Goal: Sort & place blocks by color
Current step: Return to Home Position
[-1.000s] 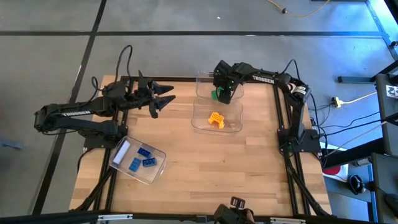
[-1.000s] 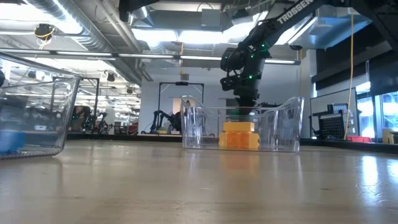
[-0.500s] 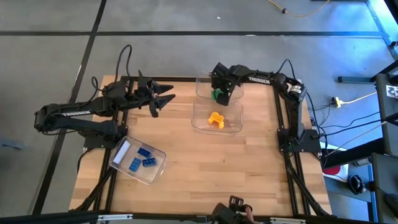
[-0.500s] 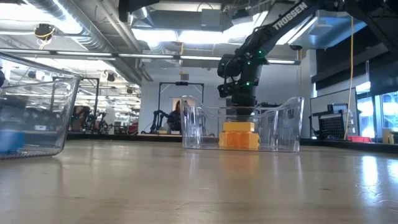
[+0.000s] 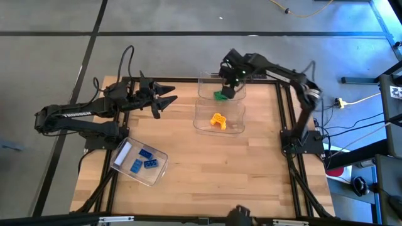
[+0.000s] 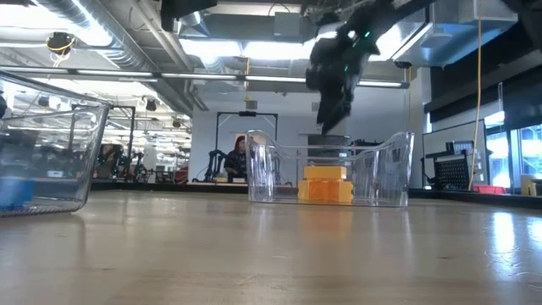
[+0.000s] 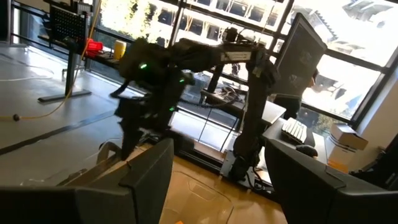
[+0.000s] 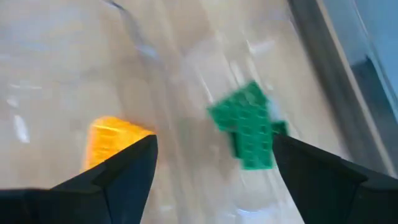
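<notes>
Green blocks lie on the floor of the far clear bin; they also show in the high view. Yellow-orange blocks lie in the clear bin just nearer, and show low across the table. Blue blocks lie in a clear bin at the near left. My right gripper hangs open above the far bin, pointing steeply down, with nothing between its fingers; the high view shows it too. My left gripper waits open at the far left, held level above the table.
The two clear bins stand one behind the other at the table's far middle, with the third tilted at the near left. Bare wooden tabletop spreads over the near and right parts. A person shows in the room behind.
My right gripper has risen up out of the far bin and tipped a little, leaving the green blocks lying in the bin. My left arm has kept still.
</notes>
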Motion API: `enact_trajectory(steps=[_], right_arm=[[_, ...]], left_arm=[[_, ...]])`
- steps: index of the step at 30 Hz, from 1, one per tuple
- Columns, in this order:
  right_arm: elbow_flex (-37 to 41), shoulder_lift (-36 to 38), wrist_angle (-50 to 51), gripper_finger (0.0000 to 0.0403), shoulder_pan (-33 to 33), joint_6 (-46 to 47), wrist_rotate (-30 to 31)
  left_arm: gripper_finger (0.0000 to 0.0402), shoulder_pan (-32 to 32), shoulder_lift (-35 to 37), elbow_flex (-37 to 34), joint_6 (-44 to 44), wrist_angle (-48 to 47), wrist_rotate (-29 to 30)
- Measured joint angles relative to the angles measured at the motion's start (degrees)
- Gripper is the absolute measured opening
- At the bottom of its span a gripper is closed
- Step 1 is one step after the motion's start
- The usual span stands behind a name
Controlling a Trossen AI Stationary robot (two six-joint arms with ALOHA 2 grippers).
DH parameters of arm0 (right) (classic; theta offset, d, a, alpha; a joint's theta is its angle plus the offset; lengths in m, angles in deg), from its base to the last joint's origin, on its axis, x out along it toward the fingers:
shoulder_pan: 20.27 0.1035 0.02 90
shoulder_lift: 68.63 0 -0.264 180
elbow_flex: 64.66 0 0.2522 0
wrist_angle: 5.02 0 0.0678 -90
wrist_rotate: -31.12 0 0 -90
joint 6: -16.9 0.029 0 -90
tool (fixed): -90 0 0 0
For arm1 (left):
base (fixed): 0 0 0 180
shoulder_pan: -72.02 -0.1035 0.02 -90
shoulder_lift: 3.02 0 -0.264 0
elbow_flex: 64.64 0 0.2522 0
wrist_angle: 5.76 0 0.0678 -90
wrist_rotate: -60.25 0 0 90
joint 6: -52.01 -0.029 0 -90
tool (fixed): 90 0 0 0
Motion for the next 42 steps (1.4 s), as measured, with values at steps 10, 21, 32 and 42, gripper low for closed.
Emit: enact_trajectory(steps=[10,21,32,42], right_arm=[[24.34,27.96,-20.34,0.0320,9.87,16.34,-3.61],[37.73,48.76,-42.42,0.0320,19.65,32.11,-2.87],[37.80,49.26,-45.47,0.0320,22.24,29.76,-2.73],[37.80,49.26,-45.47,0.0319,22.27,28.80,-2.73]], left_arm=[[0.0245,-0.01,0.00,0.00,-0.02,-0.03,-2.68],[0.0245,-0.02,0.00,0.00,-0.07,-0.04,-3.36],[0.0245,-0.01,0.00,0.00,-0.07,-0.04,-3.34],[0.0223,2.67,0.24,0.00,1.77,0.59,-4.39]])
